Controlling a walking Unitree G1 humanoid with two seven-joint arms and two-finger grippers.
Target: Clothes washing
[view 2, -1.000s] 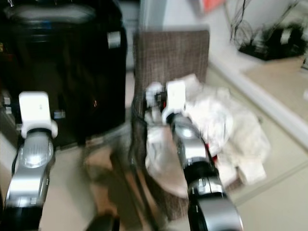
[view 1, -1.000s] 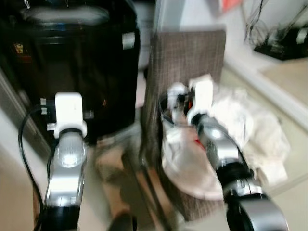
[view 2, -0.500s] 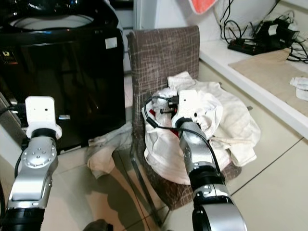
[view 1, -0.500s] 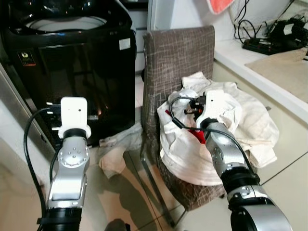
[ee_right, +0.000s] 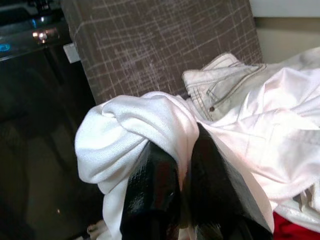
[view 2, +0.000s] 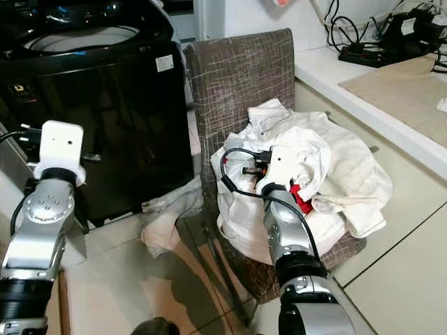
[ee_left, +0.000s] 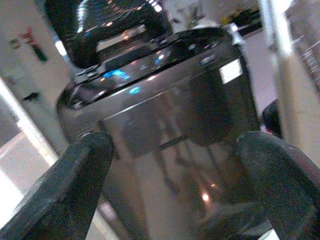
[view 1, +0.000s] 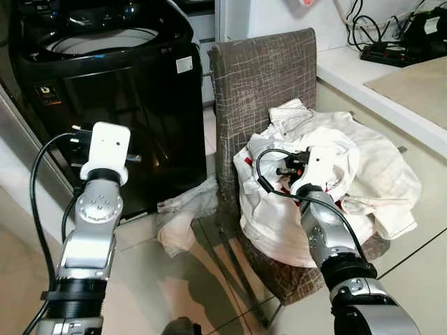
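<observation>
The right hand point(ee_right: 182, 200) is clamped on a fold of white cloth point(ee_right: 145, 125) from the clothes pile point(view 2: 335, 167) on the chair point(view 2: 237, 70). The left hand point(ee_left: 175, 165), fingers point(ee_left: 80, 170) spread apart, hovers facing the black washing machine point(view 1: 112, 77). A rag point(view 1: 183, 216) lies on the floor between them.

camera setup

both head eyes look forward and down, sharing the washing machine point(view 1: 105, 84) and chair point(view 1: 265, 77). the left wrist view faces the machine closely; the right wrist view sits close over the white clothes point(ee_right: 150, 125).
</observation>
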